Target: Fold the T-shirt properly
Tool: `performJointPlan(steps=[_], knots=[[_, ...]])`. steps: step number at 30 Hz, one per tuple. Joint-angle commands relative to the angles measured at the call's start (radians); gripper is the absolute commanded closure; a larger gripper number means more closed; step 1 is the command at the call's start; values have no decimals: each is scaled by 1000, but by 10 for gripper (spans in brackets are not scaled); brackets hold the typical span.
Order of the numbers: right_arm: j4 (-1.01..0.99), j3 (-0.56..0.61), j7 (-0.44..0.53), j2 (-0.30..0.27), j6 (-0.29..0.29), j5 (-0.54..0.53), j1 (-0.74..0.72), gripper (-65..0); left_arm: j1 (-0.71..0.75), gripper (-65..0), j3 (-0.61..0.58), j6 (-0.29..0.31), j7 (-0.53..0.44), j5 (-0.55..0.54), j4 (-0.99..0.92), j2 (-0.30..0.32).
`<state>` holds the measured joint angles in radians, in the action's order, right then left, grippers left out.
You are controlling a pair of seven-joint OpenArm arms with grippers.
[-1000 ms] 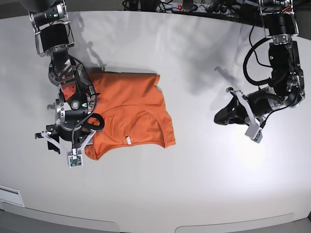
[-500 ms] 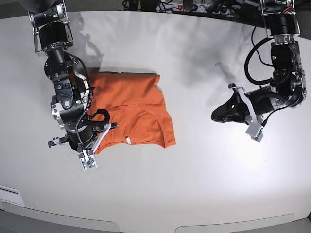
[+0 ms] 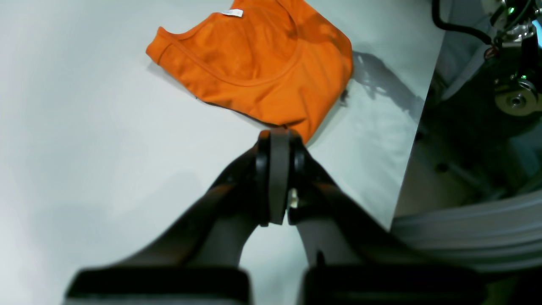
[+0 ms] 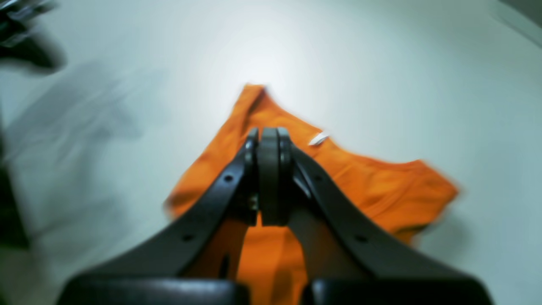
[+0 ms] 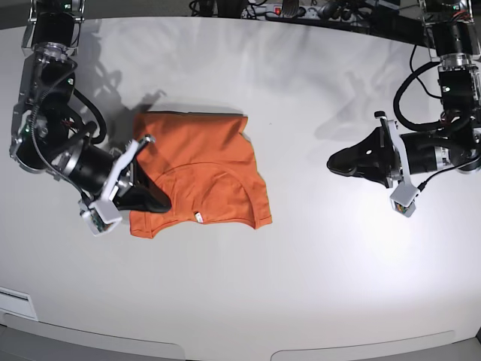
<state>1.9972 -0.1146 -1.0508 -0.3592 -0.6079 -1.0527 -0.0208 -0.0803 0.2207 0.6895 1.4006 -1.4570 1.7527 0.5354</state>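
The orange T-shirt (image 5: 199, 169) lies folded into a rough rectangle on the white table, neckline up, white tag (image 5: 199, 217) near its front edge. My right gripper (image 5: 165, 204) is shut, its tip high over the shirt's front-left part. In the right wrist view the shut fingertips (image 4: 269, 135) sit over the orange fabric (image 4: 364, 182), and I see no cloth between them. My left gripper (image 5: 333, 163) is shut and empty, well to the right of the shirt. In the left wrist view its tip (image 3: 274, 137) points at the shirt (image 3: 254, 63).
Cables and a power strip (image 5: 285, 9) run along the table's far edge. A white label (image 5: 15, 301) sits at the front left. In the left wrist view the table edge (image 3: 413, 140) drops off to the right, with equipment beyond.
My right arm has swung back to the left and the gripper has tipped from pointing down over the shirt's front-left corner to a slant higher up. The left gripper has shifted slightly.
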Motion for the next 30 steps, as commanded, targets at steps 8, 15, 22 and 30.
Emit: performJointPlan(steps=[8,15,22,30], knots=[[117,-368,-284,-6,-90,-431,236,0,50,0,10,9,-4,-26,162,35],[354,-626,-301,-1,-90,-431,484,0,246,0,77,9,-4,-26,400,36],[359,-780,-306,50,-90,-431,748,0,508,0,312,-3,-4,-26,604,35],[359,-795,-345,140,-90,-431,1016,0,914,0,441,-13,-4,-26,604,24]])
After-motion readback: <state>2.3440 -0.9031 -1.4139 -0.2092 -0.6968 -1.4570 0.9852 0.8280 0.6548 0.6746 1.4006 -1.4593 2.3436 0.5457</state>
